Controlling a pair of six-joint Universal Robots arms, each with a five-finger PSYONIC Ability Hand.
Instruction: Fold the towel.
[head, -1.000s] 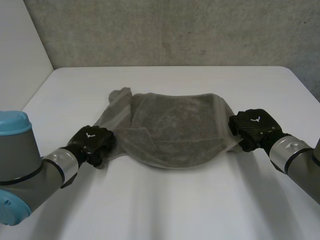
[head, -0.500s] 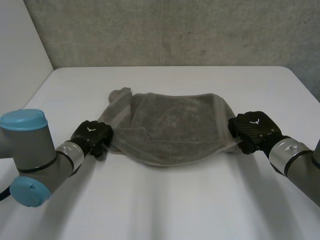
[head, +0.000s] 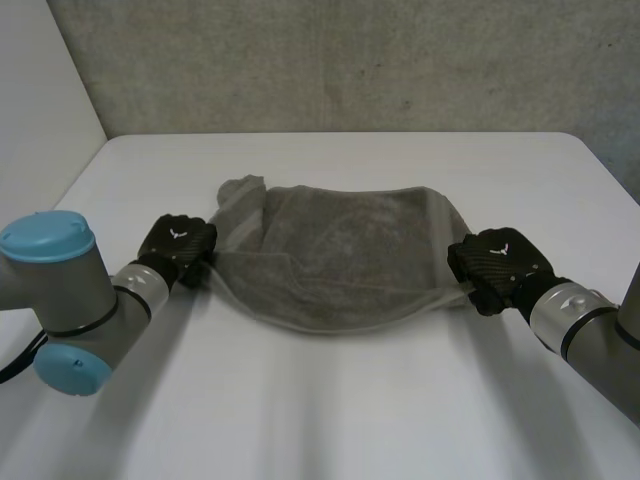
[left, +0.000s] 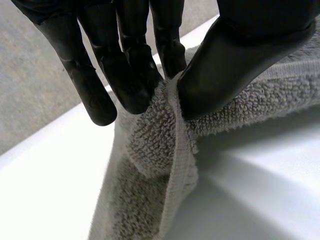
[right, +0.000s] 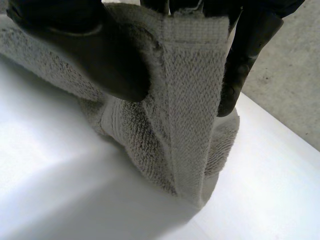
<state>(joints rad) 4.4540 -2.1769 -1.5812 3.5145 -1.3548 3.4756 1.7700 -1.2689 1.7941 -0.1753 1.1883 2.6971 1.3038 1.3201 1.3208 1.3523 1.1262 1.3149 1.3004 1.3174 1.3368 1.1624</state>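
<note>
The left robot hand (head: 178, 243) is clenched on the towel (head: 340, 265). In the left wrist view its thumb presses a hemmed edge of the terry cloth against the straight fingers (left: 125, 65), and the cloth hangs down from that pinch. The right robot hand (head: 497, 262) grasps the opposite end. In the right wrist view the thumb lies over the cloth, the fingers (right: 245, 55) stand behind it, and a woven hem band drops between them towards the tabletop (head: 330, 400).

The grey towel sits mid-tabletop, with its long axis running side to side from one robot hand to the other. Each hand grips an end of the near edge, and that edge sags in a shallow curve between them. The far part of the towel rests on the tabletop, bunched into a small peak at the far corner on the left hand's side.
</note>
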